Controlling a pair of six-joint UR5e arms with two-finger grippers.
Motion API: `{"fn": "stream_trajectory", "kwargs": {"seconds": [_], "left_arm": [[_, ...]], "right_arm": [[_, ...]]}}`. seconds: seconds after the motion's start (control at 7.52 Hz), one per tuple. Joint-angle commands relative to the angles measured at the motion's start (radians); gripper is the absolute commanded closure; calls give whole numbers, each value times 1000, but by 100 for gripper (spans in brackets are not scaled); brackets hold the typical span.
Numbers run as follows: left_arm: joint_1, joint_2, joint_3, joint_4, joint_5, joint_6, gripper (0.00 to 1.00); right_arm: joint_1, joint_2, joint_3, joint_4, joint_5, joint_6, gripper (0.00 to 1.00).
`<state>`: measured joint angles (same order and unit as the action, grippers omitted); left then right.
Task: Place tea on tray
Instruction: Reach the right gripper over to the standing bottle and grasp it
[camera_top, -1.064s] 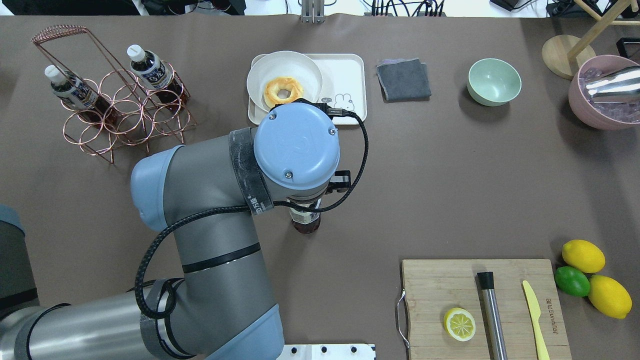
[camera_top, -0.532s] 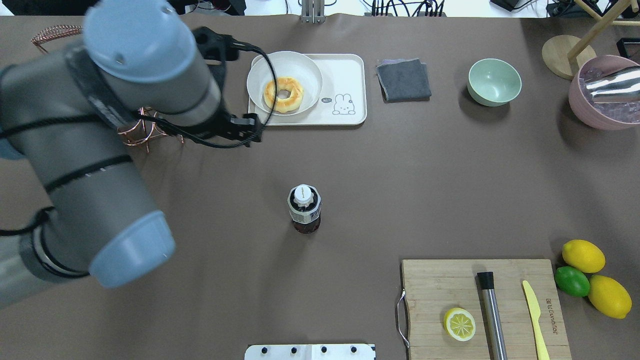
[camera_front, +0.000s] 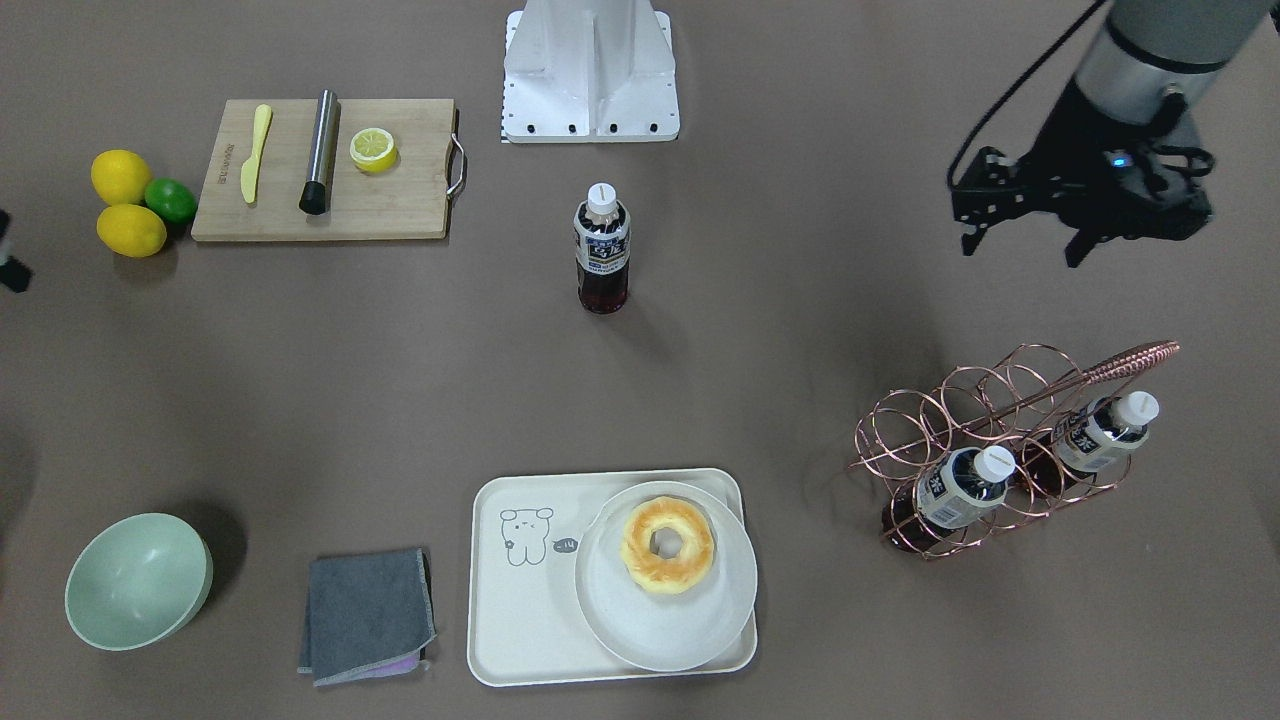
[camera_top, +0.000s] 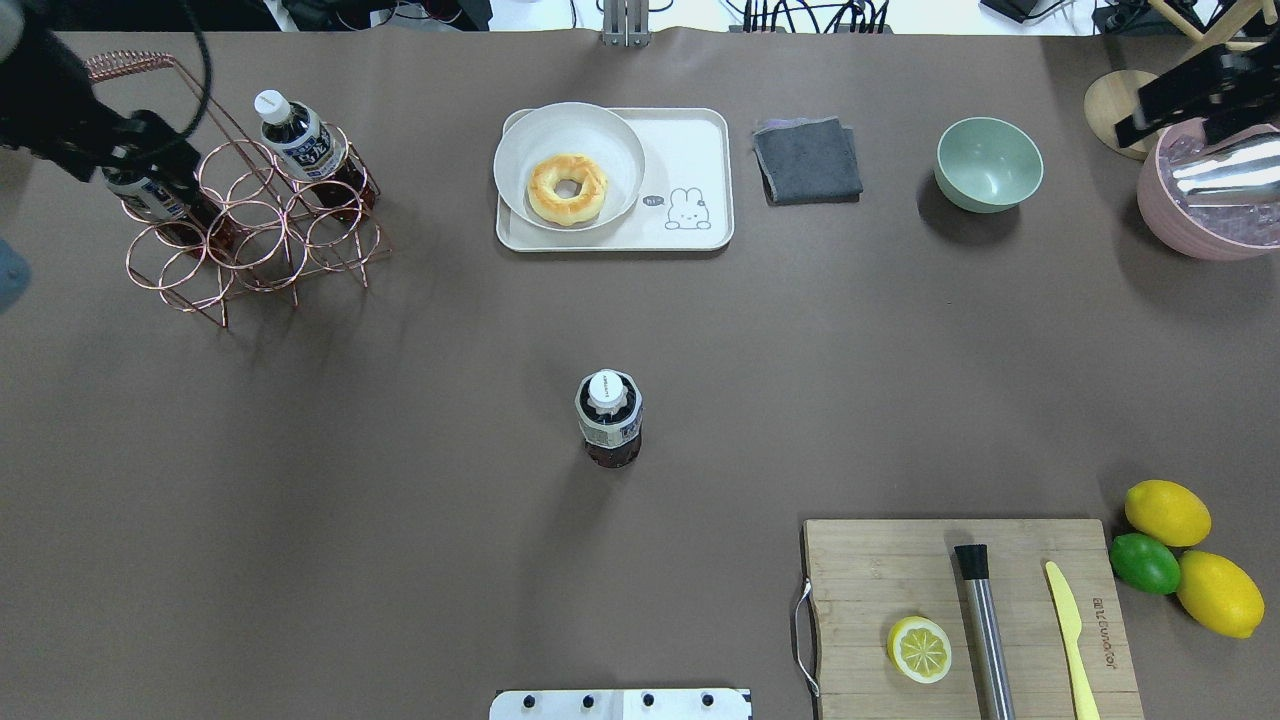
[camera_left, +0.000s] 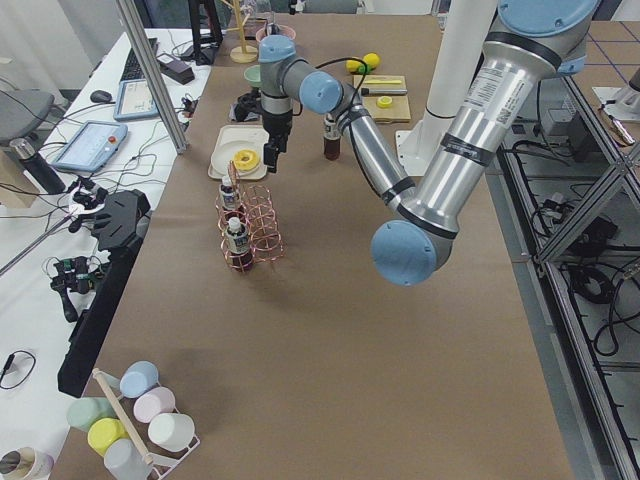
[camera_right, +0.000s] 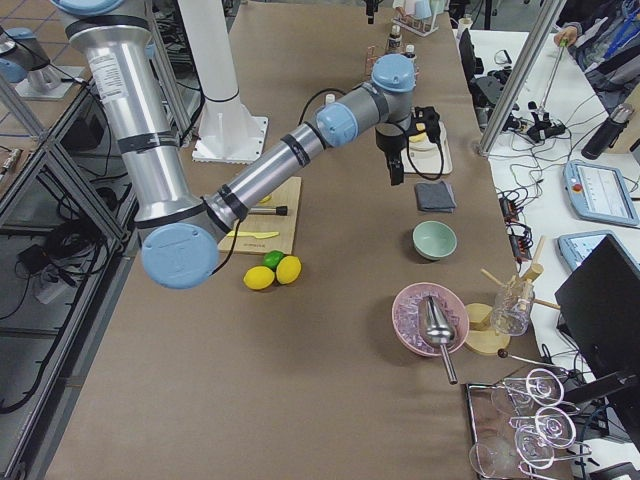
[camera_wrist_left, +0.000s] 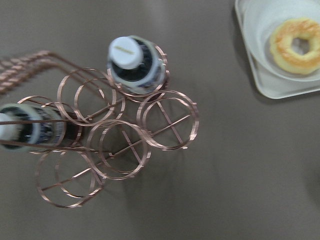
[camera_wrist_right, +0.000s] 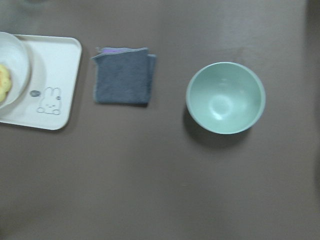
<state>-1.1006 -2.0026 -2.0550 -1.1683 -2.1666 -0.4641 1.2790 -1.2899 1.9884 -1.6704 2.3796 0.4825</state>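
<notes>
One tea bottle (camera_top: 610, 420) stands upright alone at the table's middle, also seen in the front view (camera_front: 602, 250). Two more alike sit in a copper wire rack (camera_top: 250, 230) at the far left, one at the back (camera_top: 300, 140) and one on the left (camera_top: 150, 190). The cream tray (camera_top: 700, 150) at the far middle holds a round plate (camera_top: 610, 130) with a doughnut. My left gripper (camera_top: 150, 155) hovers over the rack, open and empty. My right gripper (camera_top: 1180, 115) hangs open and empty at the far right, above the green bowl.
A grey cloth (camera_top: 806, 158) and a green bowl (camera_top: 988, 163) lie right of the tray. A pink bowl (camera_top: 1210, 190) with a metal scoop is at the far right. A cutting board (camera_top: 960, 610) with a lemon half, muddler and knife is near right, beside lemons and a lime (camera_top: 1145, 562).
My left gripper has let go of the tea bottle at the table's middle and swung away left to above the rack. The bottle stays upright. My right gripper has come into view at the far right.
</notes>
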Motion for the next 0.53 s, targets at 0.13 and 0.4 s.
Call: {"fn": "stream_trajectory", "kwargs": {"seconds": [0.13, 0.4], "left_arm": [[-298, 214, 112, -101, -128, 416, 3], [-375, 272, 212, -196, -211, 551, 3]], "right_arm": [[-381, 257, 56, -56, -189, 472, 0], [-554, 426, 56, -228, -328, 632, 0]]}}
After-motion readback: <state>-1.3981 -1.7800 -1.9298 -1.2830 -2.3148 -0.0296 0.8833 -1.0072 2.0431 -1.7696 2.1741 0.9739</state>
